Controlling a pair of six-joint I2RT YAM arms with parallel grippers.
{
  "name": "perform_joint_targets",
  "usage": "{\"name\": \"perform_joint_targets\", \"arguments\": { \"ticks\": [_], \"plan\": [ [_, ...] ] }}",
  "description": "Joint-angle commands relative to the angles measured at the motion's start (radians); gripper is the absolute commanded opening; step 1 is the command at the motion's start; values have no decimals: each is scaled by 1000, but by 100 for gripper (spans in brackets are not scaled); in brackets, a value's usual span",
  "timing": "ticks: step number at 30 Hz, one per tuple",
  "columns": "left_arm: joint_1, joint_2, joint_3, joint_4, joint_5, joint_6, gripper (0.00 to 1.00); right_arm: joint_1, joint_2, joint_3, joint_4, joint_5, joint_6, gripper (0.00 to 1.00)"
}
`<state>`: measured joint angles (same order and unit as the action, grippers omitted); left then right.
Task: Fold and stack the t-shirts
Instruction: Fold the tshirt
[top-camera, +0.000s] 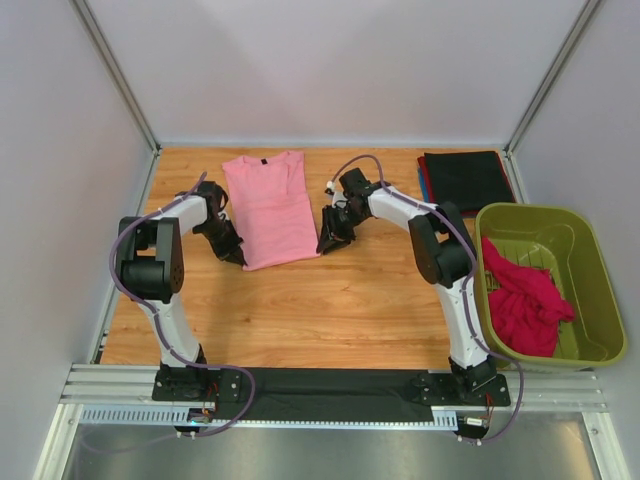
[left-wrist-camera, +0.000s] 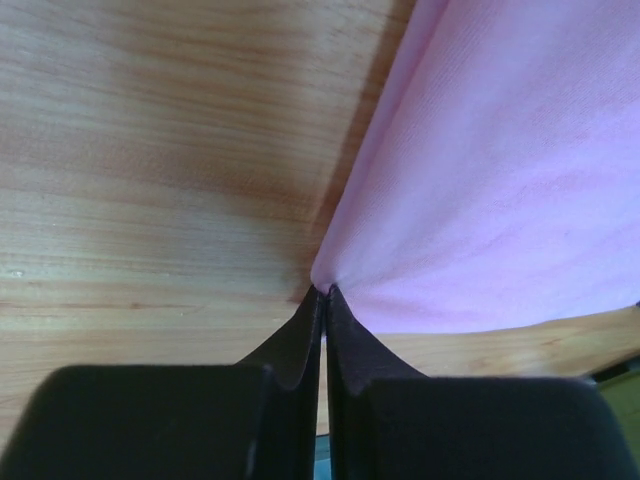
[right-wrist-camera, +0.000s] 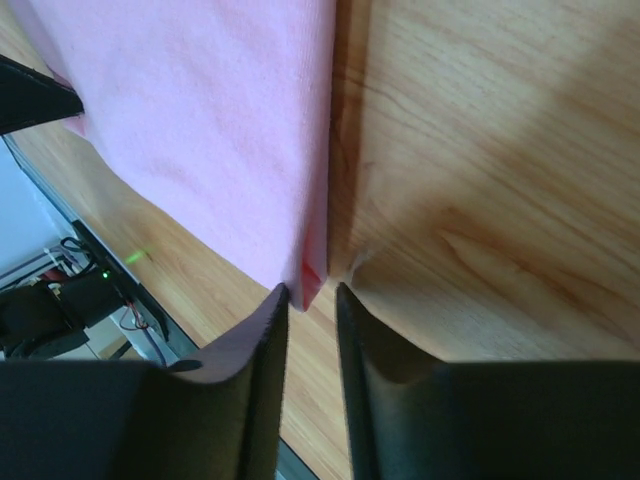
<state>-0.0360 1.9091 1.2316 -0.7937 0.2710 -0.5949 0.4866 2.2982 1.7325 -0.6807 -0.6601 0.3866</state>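
Observation:
A light pink t-shirt (top-camera: 270, 205) lies flat on the wooden table, folded lengthwise, collar toward the back. My left gripper (top-camera: 238, 258) is at its near left corner, shut on that corner of the pink cloth (left-wrist-camera: 500, 180), fingertips (left-wrist-camera: 326, 290) pinched together. My right gripper (top-camera: 328, 245) is at the near right corner; its jaws (right-wrist-camera: 312, 290) stand a little apart with the corner of the pink shirt (right-wrist-camera: 200, 130) between the tips. A magenta-red t-shirt (top-camera: 525, 300) lies crumpled in the tub. A folded stack with a black t-shirt (top-camera: 465, 178) on top sits at the back right.
The olive-green plastic tub (top-camera: 600, 290) stands at the right edge of the table. Red and blue edges show on the left side of the folded stack (top-camera: 422, 182). The enclosure walls close in the back and sides. Bare wood (top-camera: 330, 310) lies in front of the pink shirt.

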Motion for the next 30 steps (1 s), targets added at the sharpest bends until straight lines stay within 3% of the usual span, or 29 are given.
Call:
{"name": "perform_joint_targets", "arguments": {
  "ticks": [1, 6, 19, 27, 30],
  "plan": [
    [1, 13, 20, -4, -3, 14, 3, 18, -25, 6, 36, 10, -17, 24],
    [1, 10, 2, -22, -18, 30, 0, 24, -49, -47, 87, -10, 11, 0],
    [-77, -80, -109, -84, -44, 23, 0, 21, -183, -258, 98, 65, 14, 0],
    [-146, -240, -342, -67, 11, -55, 0, 24, -403, -561, 92, 108, 6, 0],
    [-211, -304, -412, -47, 68, -97, 8, 32, -460, -648, 102, 106, 29, 0]
  ]
}}
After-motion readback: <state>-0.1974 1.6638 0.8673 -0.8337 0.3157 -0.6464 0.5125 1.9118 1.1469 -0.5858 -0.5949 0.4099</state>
